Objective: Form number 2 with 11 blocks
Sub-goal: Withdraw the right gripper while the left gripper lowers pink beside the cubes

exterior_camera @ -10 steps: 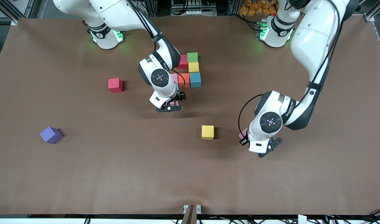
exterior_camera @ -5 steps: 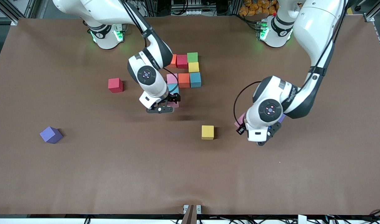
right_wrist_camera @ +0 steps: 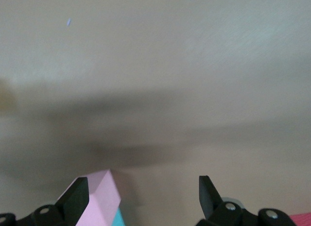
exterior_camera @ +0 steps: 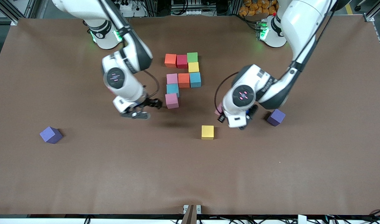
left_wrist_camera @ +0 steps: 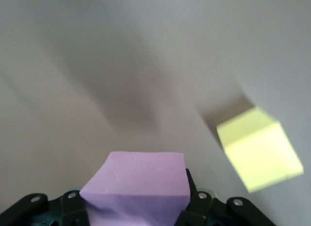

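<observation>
Left gripper (left_wrist_camera: 134,212): clamped on pink block (left_wrist_camera: 134,180), mid-frame in front view.
Number 2 (exterior_camera: 183,80): upper centre, nine cubes laid, bottom row unfinished.
Bearing: free slot beside lowest pink cube (exterior_camera: 172,100), up-frame of held block, toward right arm's end.
Right gripper (right_wrist_camera: 144,197): spread, empty, moving away from that cube.

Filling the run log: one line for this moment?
left gripper: holds pink block | right gripper: open, empty | number 2: unfinished

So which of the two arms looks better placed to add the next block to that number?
The left arm. Its end effector is already shut on a pink block, up over the table between the yellow block and the unfinished number 2. The right end effector is open and empty beside the figure.
</observation>
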`<state>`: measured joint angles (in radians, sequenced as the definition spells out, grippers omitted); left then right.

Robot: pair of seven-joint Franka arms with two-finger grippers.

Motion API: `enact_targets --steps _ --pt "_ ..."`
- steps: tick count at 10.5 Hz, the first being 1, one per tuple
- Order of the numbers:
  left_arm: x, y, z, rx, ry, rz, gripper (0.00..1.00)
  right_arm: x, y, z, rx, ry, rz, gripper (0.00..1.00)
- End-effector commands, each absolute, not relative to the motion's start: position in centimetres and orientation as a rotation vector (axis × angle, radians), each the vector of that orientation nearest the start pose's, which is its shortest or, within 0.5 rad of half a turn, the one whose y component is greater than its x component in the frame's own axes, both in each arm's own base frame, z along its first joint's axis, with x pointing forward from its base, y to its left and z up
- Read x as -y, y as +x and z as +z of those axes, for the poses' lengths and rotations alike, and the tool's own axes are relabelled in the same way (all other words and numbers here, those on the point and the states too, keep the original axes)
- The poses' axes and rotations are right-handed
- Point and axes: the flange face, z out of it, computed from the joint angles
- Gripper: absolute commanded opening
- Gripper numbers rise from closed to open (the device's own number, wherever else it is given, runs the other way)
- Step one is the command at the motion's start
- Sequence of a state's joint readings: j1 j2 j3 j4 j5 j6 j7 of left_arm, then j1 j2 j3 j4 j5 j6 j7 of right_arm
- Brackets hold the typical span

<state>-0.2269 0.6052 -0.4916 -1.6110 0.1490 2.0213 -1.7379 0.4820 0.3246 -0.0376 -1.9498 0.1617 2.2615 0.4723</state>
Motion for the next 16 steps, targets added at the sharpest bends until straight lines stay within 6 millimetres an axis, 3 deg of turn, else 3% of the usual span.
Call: enact_targets --steps 1,3,6,9,11,13,16 --pt "45.3 50.3 28.5 1.628 -2.624 0.276 0.00 -23.7 57.5 34.9 -0.102 -3.107 0.030 1.00" --pt "47.9 48.4 26.8 1.743 -2.553 0.278 0.00 -20.7 59.1 38.6 -0.168 -3.113 0.020 1.00" --pt "50.3 46.2 24.3 1.884 -2.436 0.255 0.00 -16.0 58.8 46.1 -0.263 -3.068 -0.130 1.00" --pt "51.5 45.1 21.9 2.045 -2.294 0.223 0.00 -8.9 58.6 51.2 -0.175 -3.087 -0.089 1.00" --pt "51.6 45.2 20.7 2.206 -2.145 0.158 0.00 -6.5 58.9 55.6 -0.141 -3.104 -0.062 1.00" --pt "52.2 45.4 19.8 2.316 -2.044 0.117 0.00 -4.9 59.4 57.9 -0.152 -3.152 -0.140 1.00" --pt "54.0 43.8 19.1 2.283 -2.115 0.130 0.00 -1.9 59.3 60.7 -0.111 -3.192 -0.157 1.00"
